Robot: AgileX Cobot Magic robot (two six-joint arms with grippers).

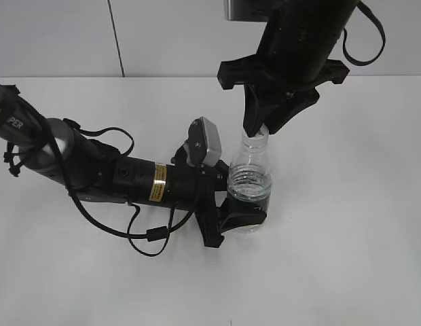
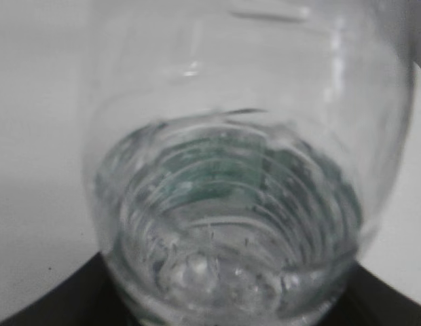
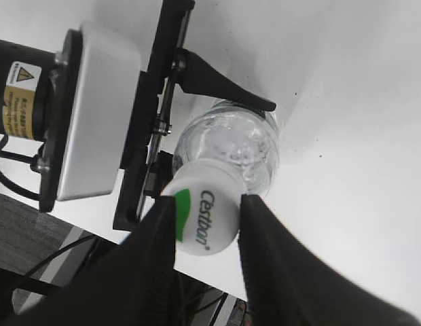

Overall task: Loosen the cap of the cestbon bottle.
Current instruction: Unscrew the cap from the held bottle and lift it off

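Observation:
The clear cestbon bottle [image 1: 250,178] with its dark green label stands upright on the white table. My left gripper [image 1: 238,214] is shut on its lower body from the left; in the left wrist view the bottle [image 2: 231,204] fills the frame. My right gripper [image 1: 261,129] comes down from above and is shut on the cap. In the right wrist view the white and green cap [image 3: 204,217] sits between the two black fingers [image 3: 207,214], which touch its sides. In the exterior view the cap is partly hidden by the fingers.
The white table [image 1: 346,258] spreads all round the bottle. The left arm with its cable [image 1: 149,238] lies across the left half. A grey wall stands behind.

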